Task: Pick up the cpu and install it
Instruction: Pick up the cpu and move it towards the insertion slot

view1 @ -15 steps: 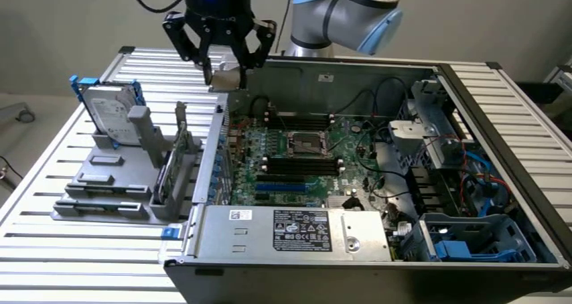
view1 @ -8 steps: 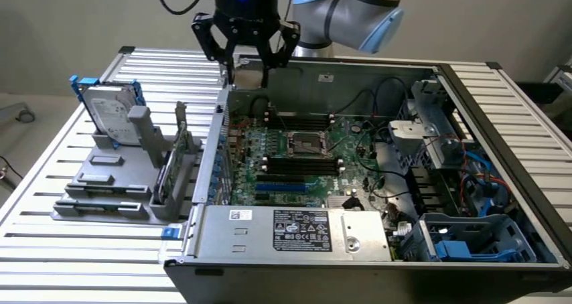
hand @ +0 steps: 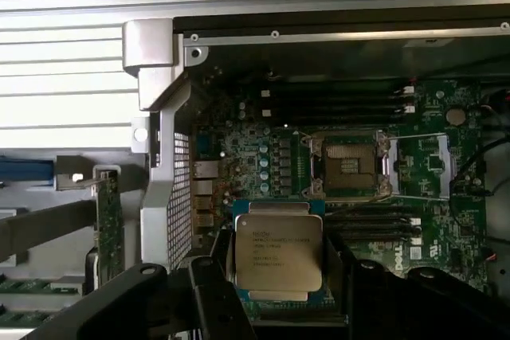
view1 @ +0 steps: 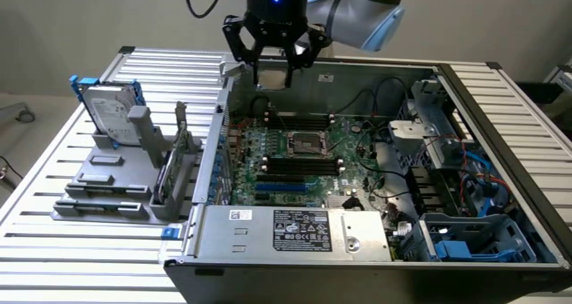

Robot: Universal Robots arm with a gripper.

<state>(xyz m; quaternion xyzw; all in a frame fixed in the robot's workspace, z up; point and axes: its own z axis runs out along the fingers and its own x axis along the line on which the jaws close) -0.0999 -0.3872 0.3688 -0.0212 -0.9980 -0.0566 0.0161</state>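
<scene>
The cpu, a small flat square chip with a dull silver top and printed lettering, sits between my two black fingers. My gripper is shut on the cpu. In the exterior view the gripper hangs with the cpu above the inside of the open computer case. The empty processor socket lies on the green motherboard, below and to the right of the gripper. In the wrist view the socket stands open, its metal load plate folded to one side.
Black memory slots flank the socket. A power supply fills the case's near side, and cables and drive bays crowd the exterior view's right. On the slatted table at the exterior view's left, a grey holder carries a hard drive.
</scene>
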